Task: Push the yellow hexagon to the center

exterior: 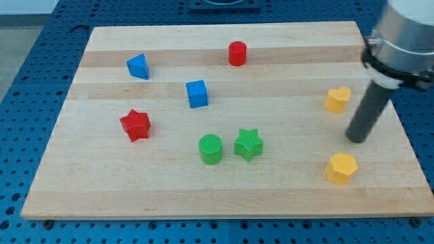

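The yellow hexagon (341,168) lies near the view's bottom right of the wooden board (224,196). My tip (356,139) stands just above and slightly right of it, a short gap apart. A yellow heart-shaped block (337,99) lies above, to the left of the rod.
A green cylinder (211,149) and a green star (248,144) sit side by side near the board's middle. A blue cube (196,93), a red star (135,125), a blue triangle-like block (137,66) and a red cylinder (237,53) lie further left and up.
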Available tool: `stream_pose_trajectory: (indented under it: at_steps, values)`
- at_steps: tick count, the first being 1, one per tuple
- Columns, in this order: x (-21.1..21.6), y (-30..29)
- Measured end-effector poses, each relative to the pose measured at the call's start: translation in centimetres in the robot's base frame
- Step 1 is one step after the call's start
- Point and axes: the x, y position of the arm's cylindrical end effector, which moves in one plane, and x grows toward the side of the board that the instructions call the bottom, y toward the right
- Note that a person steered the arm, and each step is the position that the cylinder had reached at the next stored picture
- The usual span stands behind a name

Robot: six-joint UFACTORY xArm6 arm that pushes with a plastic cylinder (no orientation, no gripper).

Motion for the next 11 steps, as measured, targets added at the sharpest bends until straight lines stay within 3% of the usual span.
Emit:
stream_pose_trajectory:
  at_steps: [2, 3, 6, 8, 11]
  values:
    - [10.4, 2.2]
    - [9.8, -0.7]
    - [2.1, -10.2]
    - [1.8, -13.8]
    - [-3.2, -16.9]
